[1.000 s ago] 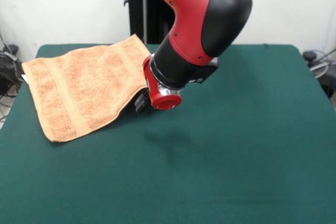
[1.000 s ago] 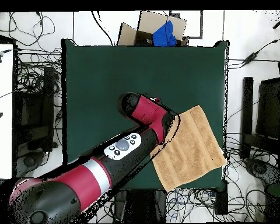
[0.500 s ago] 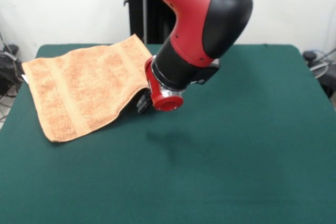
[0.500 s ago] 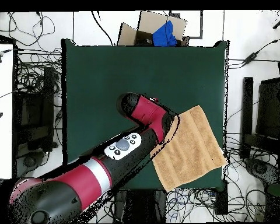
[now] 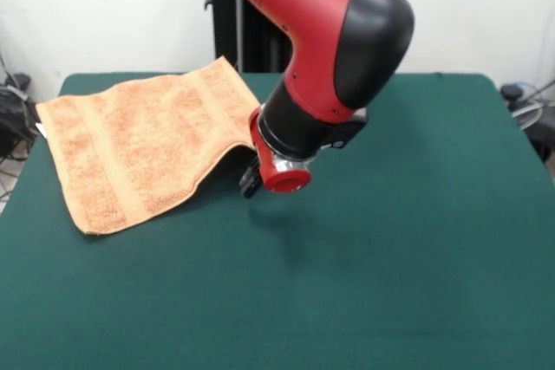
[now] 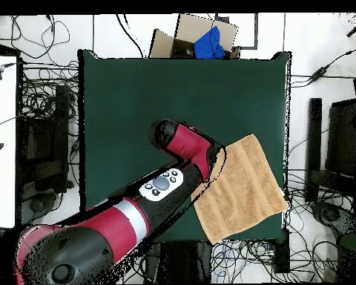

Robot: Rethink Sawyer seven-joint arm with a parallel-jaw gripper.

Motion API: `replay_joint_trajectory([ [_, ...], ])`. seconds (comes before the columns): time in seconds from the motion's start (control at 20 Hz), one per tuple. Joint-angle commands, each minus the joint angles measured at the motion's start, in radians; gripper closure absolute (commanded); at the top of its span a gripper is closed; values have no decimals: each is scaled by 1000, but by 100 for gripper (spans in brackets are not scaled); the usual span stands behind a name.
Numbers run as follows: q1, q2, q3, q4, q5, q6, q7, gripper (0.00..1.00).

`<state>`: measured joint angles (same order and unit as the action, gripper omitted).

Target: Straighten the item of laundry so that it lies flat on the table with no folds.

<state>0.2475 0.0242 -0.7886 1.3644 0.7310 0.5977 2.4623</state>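
The peach-orange towel (image 5: 143, 149) lay on the dark green table (image 5: 390, 257) toward its far left corner in the front view, spread out but not fully flat. Woven border bands ran across it near its left and right edges, and a small white tag (image 5: 40, 130) showed at its far left edge. Its right edge was lifted and curled where it met the gripper (image 5: 251, 181), leaving a shadowed hollow under the cloth there.

The red and black arm (image 5: 325, 49) came down from the far side and bent toward the towel, its wrist low over the table just right of the towel's right edge. Only the dark tips of the gripper showed under the red wrist ring, right at the raised towel edge; whether it was pinching the cloth or standing open I could not tell.

In the overhead view the towel (image 6: 242, 189) sat at the right side of the table (image 6: 136, 96), toward the near right corner, with one corner reaching the table's edge. The arm (image 6: 147, 204) crossed the table diagonally from the lower left, its end meeting the towel's left edge. Cables lay on the floor around the table.
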Motion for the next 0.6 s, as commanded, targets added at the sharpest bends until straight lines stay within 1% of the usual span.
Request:
replay_joint_trajectory([
  [0.05,-38,-2,227,73,19,56,179,100],
  [0.3,-56,-5,273,113,11,23,148,100],
  [0.6,-40,-29,264,146,-5,72,182,100],
])
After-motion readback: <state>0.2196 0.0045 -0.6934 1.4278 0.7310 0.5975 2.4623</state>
